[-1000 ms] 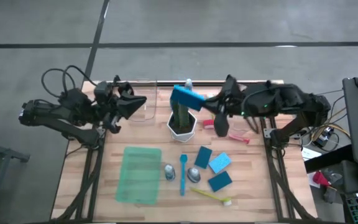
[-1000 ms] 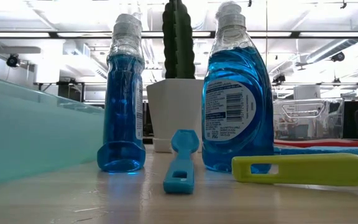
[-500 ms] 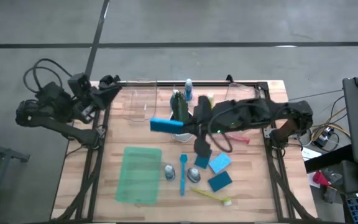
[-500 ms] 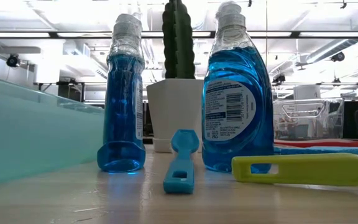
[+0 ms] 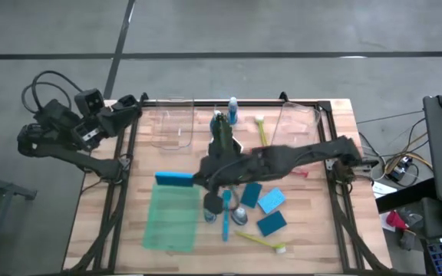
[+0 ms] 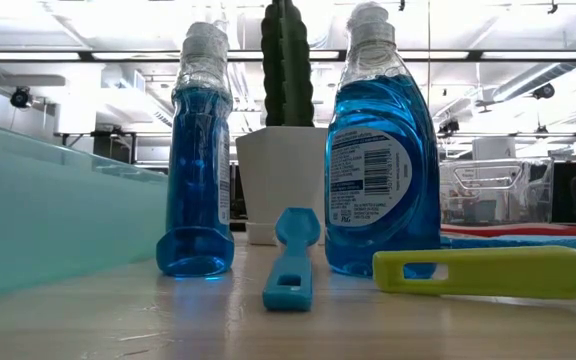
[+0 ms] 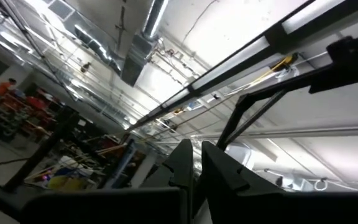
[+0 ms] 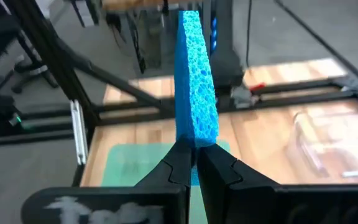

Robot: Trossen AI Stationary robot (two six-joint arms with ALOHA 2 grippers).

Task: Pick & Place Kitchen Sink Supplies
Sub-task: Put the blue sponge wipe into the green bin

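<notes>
High view: sponge pinched edge-on in right gripper, above tray far edge. Thin grip, sponge may twist or slip, miss tray. Arm crosses cactus, bottles; knock risk. Left gripper shut, parked off table.

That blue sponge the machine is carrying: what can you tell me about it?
The blue sponge is a flat, bright blue rectangle with an open, porous foam texture. The right end effector is shut on one end, pinching it by its flat faces so the rest sticks out beyond the fingers. From above it hangs over the far edge of the green tray, touching nothing else.
</notes>
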